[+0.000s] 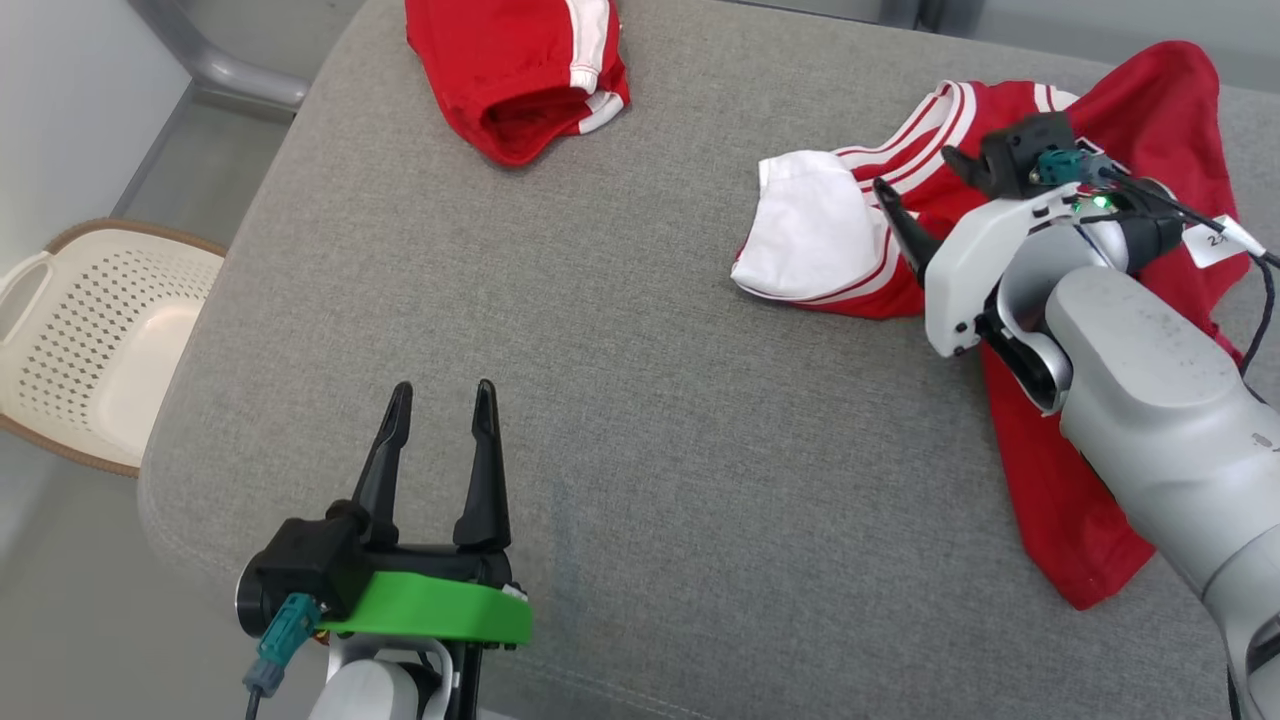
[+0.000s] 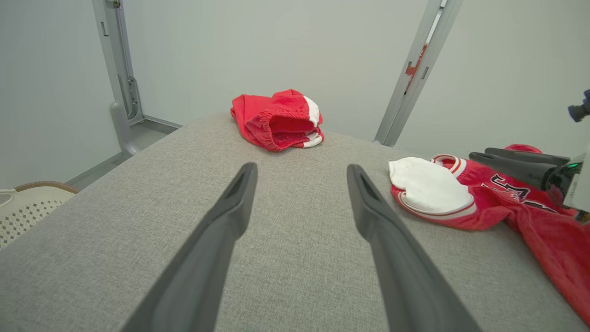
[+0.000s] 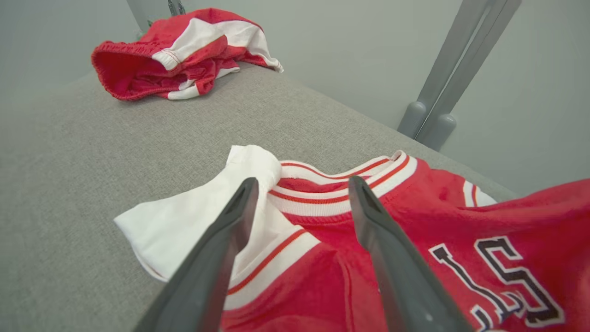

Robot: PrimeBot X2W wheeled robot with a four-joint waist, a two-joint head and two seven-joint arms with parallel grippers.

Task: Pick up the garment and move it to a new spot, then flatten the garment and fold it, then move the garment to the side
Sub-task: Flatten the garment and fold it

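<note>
Right gripper (image 1: 915, 170) hovers with its jaws spread and empty over the collar of the red jersey with a white sleeve, striped trim and black lettering (image 1: 1160, 90). The jersey lies rumpled near the right edge of the grey fabric-covered pad (image 1: 600, 400). Left gripper (image 1: 443, 388) is spread open too, idle by the near edge. I judge the move to a new spot done; flattening, folding and setting aside are left. Bunched red shorts with white stripes (image 1: 520, 70) sit at the far edge.

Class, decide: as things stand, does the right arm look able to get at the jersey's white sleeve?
Probably yes: the right fingers hang open right over the white sleeve, with nothing between.
</note>
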